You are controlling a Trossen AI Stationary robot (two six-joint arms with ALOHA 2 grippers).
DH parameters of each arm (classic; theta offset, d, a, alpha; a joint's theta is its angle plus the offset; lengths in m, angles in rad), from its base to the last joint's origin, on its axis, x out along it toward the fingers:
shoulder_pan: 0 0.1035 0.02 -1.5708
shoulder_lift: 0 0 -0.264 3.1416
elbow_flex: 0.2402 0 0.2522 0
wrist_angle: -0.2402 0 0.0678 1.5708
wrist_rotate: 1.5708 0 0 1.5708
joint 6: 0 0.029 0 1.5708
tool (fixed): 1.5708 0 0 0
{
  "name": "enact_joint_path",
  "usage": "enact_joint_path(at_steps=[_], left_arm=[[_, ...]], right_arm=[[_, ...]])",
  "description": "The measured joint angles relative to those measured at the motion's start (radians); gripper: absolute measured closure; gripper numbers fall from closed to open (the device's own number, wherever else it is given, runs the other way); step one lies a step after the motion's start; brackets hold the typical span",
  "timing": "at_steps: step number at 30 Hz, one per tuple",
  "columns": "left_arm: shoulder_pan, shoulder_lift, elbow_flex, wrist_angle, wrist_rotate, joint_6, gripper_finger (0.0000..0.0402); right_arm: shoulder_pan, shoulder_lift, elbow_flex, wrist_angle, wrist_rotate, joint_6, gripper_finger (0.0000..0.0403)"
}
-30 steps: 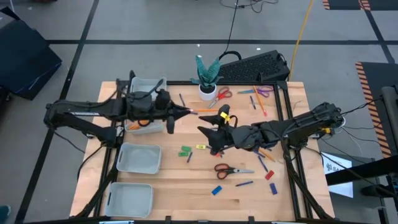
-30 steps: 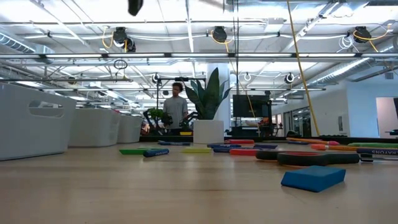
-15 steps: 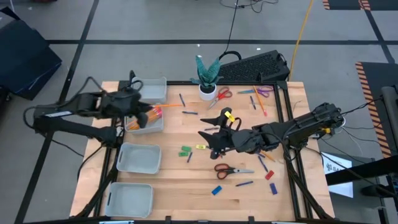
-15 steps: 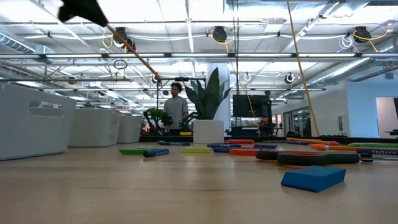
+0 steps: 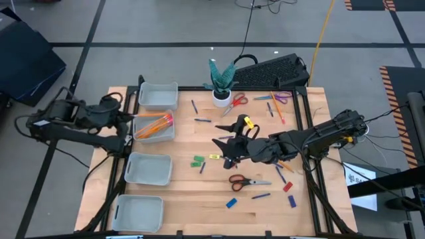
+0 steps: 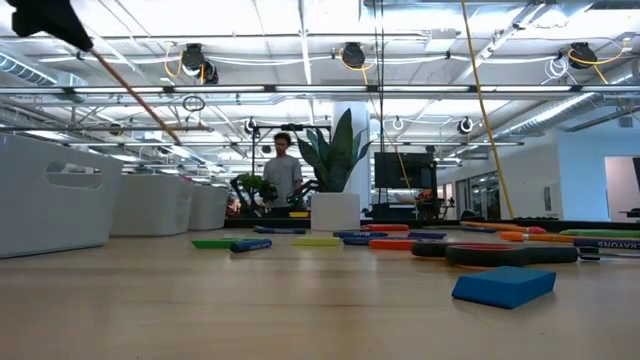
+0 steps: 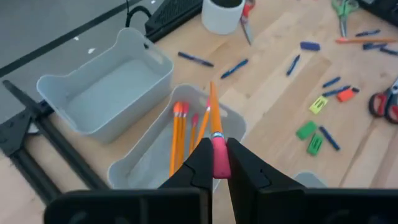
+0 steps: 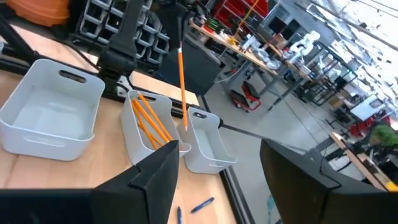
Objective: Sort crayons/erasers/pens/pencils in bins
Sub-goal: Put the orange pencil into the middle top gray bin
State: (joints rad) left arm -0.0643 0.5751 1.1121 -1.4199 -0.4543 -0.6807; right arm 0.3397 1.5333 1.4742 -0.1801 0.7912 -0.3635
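**Q:** Which step is under way at the left of the tabletop (image 5: 199, 192)?

**A:** A drop-off. The left tool (image 7: 214, 163) pinches one orange pencil (image 7: 213, 121) by its pink eraser end, tip slanting over the second bin (image 5: 154, 126), where other pencils (image 7: 179, 134) already lie. The next move, likely, is lowering the tip inside and letting go.

**Q:** And to the right?

**A:** The right tool (image 5: 229, 143) hangs spread and empty above mid-tabletop, near the green erasers (image 5: 197, 160). Pens (image 5: 260, 196) and scissors (image 5: 247, 180) lie scattered, unsorted.
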Motion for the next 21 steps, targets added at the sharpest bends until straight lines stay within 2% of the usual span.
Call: enact_joint_path(at_steps=[10, 13, 17, 21], left_arm=[[0.0, -0.114, -0.184, 0.086, 0.002, 0.002, 0.0378], [0.0, -0.129, -0.253, 0.092, 0.005, -0.031, 0.0378], [0.0, -0.133, -0.334, 0.185, 0.004, -0.027, 0.0378], [0.0, -0.131, -0.406, 0.216, -0.01, -0.072, 0.0358]], right_arm=[[0.0, 0.0, -0.001, -0.02, 0.027, 0.107, 0.0183], [0.0, 0.0, -0.001, -0.02, 0.027, 0.13, 0.0183], [0.0, 0.0, -0.001, -0.02, 0.027, 0.154, 0.0183], [0.0, 0.0, -0.001, -0.026, 0.027, 0.179, 0.0183]])
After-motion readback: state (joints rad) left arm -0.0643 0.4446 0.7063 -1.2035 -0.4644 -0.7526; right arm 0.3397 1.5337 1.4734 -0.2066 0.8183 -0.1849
